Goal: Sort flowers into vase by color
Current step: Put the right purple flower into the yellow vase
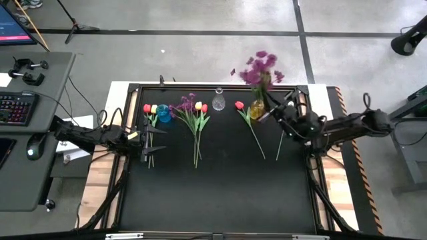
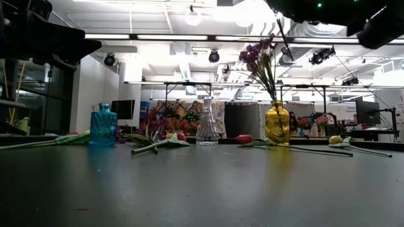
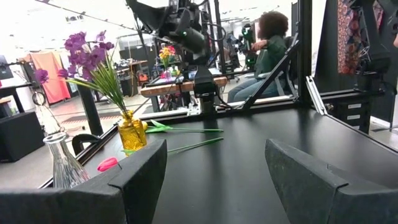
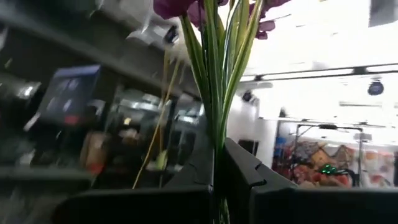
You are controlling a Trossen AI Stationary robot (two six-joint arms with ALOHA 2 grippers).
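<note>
Left hand (image 1: 148, 141): at the desk's (image 1: 220, 193) left edge, fingers spread wide, nothing between them; it sits over the stem ends of the leftmost flowers.

Red and yellow tulips (image 1: 150, 109): small closed heads on long green stems, lying flat near the far left corner, just beside the blue vase (image 1: 163, 113), a squat faceted bottle.

Mixed bunch (image 1: 193, 107): purple blossom, one yellow and one red tulip with broad green leaves, stems together, lying flat toward the far edge, left of centre.

Clear vase (image 1: 219, 101): narrow-necked glass, upright at the middle of the far edge.

Red tulip (image 1: 239, 105): single small head, long thin stem, lying flat right of the clear vase.

Yellow vase (image 1: 257, 108): amber glass, upright near the far right corner.

Purple sprigs (image 1: 259, 68): bushy violet blossoms on grass-like green stems and leaves, stems down in the yellow vase's neck.

Right hand (image 1: 275, 110): clamped on the stems of another purple bunch, high above the desk.

Yellow tulip (image 2: 336, 140): lying flat near the right edge.
</note>
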